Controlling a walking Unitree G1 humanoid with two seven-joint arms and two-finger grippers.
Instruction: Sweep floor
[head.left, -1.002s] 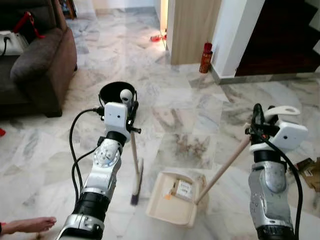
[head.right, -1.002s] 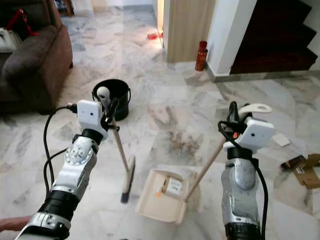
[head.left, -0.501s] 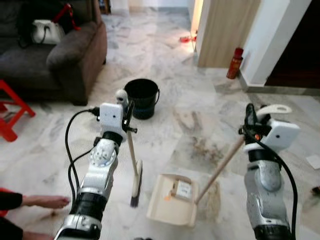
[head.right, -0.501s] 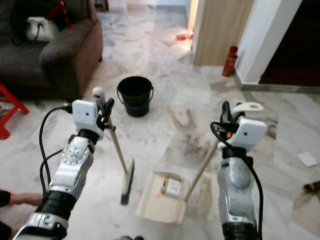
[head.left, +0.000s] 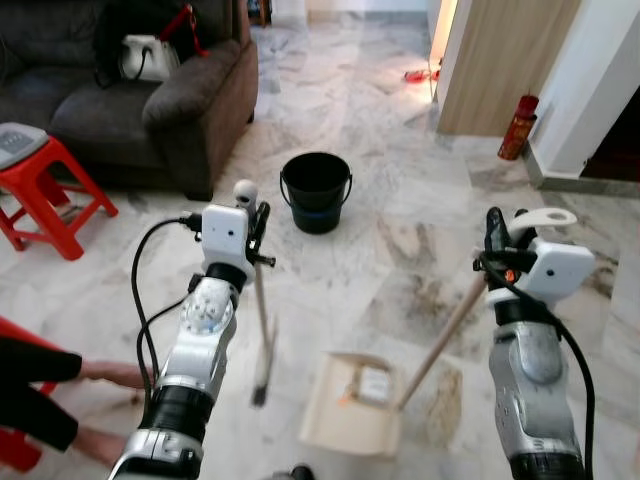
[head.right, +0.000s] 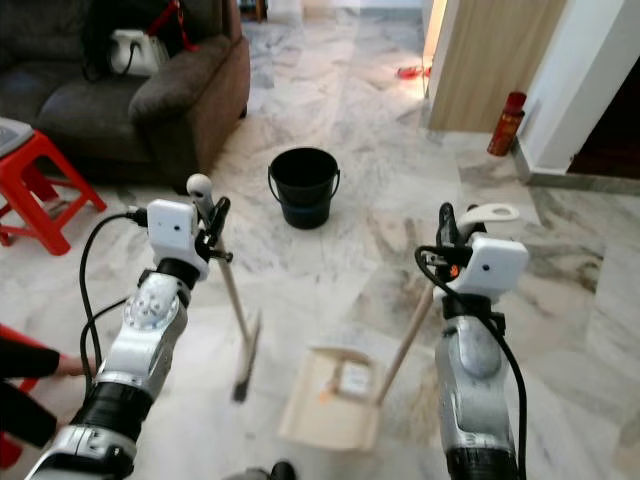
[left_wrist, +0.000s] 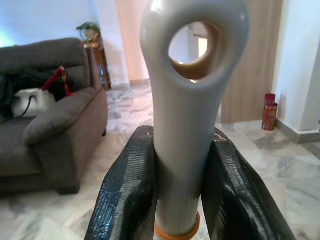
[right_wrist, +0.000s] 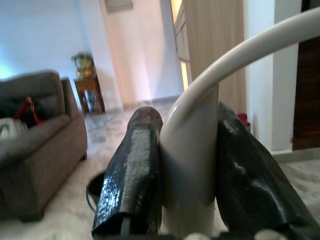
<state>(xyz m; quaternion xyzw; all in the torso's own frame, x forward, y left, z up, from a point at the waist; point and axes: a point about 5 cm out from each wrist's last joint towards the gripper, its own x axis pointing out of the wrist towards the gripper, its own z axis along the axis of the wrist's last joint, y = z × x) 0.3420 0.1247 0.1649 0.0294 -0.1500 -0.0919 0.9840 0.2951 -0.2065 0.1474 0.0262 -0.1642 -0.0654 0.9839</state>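
One broom (head.left: 262, 340); one dustpan (head.left: 352, 405); one bucket (head.left: 316, 192); two stools (head.left: 45, 190).

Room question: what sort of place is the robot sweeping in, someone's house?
Most likely a home's living room: a dark grey sofa stands beside a red plastic stool on a marble-tiled floor, with a black bucket on it and a doorway beyond.

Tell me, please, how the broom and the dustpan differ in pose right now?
The broom hangs nearly upright from the left gripper, its head blurred; the dustpan has its tray flat on the floor. The dustpan's pole slants up to the right gripper, far more tilted than the broom's. Both have pale handles clamped at the top.
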